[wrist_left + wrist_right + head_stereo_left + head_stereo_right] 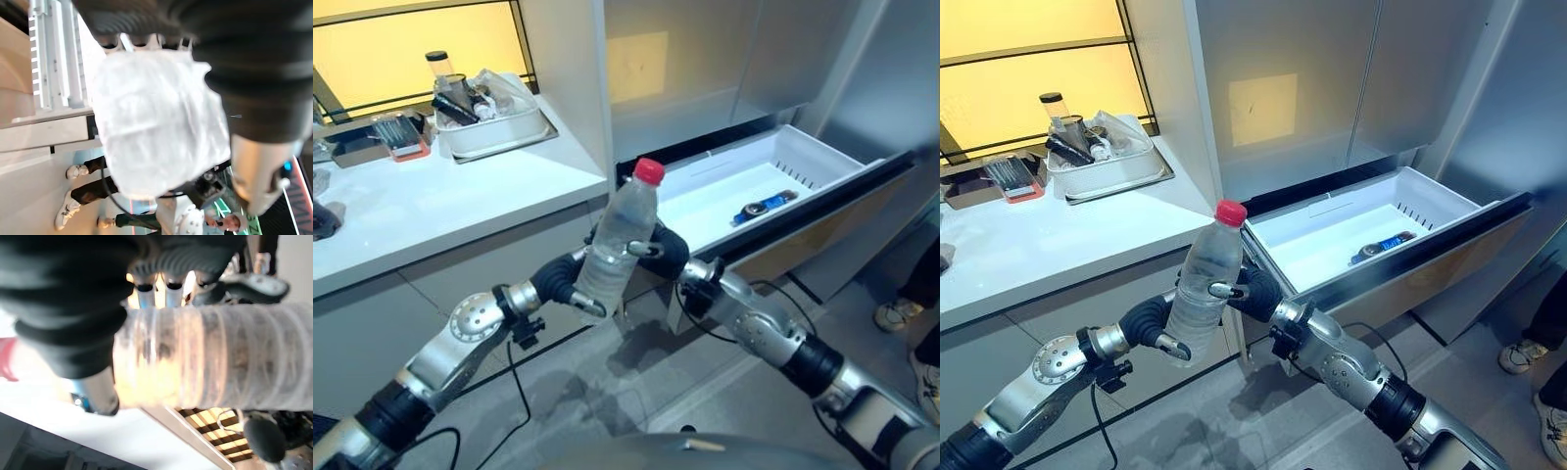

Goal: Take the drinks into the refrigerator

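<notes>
A clear plastic bottle with a red cap stands upright in the air, held between both hands in front of the open white refrigerator drawer. My left hand comes from the lower left, its fingers spread open round the bottle's lower half. From the right, my right hand has its fingers wrapped round the bottle's middle. The left wrist view shows the bottle close up against the palm. Its ribbed wall lies across the fingers in the right wrist view. A small blue and dark item lies inside the drawer.
A white counter runs along the left, bearing a metal tray of kitchen things. Grey refrigerator doors rise above the drawer. A person's shoes stand on the floor at the far right.
</notes>
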